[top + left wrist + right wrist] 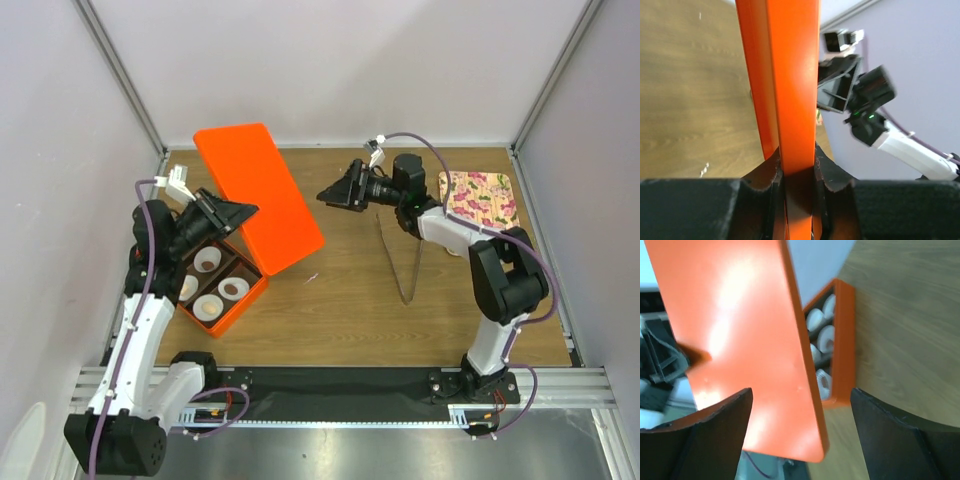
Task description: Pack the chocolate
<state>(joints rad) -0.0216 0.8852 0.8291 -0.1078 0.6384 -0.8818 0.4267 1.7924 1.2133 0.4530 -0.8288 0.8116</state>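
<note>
Overhead, a wooden table (pixel 340 320) fills a booth of pale walls (pixel 330 60) with metal posts at the corners and a black strip along the near edge. At the left stands an orange box (pixel 250 296) of white cups (pixel 208 307). One cup holds a dark chocolate (pixel 234 289). The left gripper (pixel 225 212) is clamped on the edge of the tilted orange lid (pixel 255 190) above the box. The right gripper (pixel 330 195) hangs just beside the lid's far side, jaws spread and empty. Tongs (pixel 400 260) lie mid-table, and a floral plate (pixel 480 195) sits at the far right corner.
</note>
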